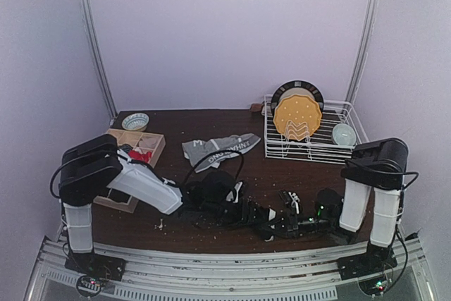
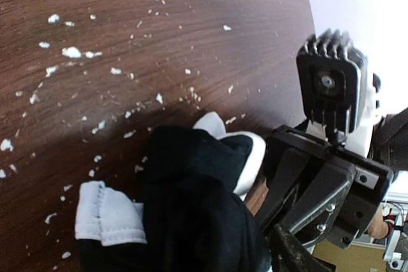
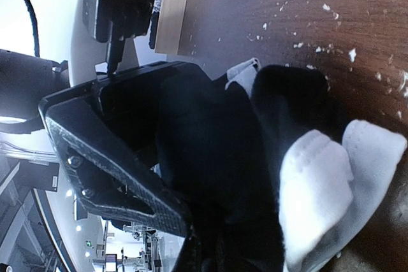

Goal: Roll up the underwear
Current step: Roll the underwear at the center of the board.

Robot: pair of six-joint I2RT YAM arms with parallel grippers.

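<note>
Near the front edge of the table, about midway along: black briefs with white trim, bunched into a loose dark bundle on the wood. Left gripper with jaws apart either side of the bundle's bulk; cannot tell whether pressing on it or merely straddling. Right gripper pressed together opposite, apparently nipping a fold by the white-trimmed edge. Further back, toward the middle of the table, well apart from both: grey briefs with a white-lettered waistband, spread out and untouched. Likely to handle as light, limp and springy cloth, not fragile, not slippery, yet quick to sag and unroll once let go. Best taken by the thicker trim or waistband, several layers at once, never by a single thin layer. Probably also worth minding the white crumbs strewn over the wood, apt to cling.
</note>
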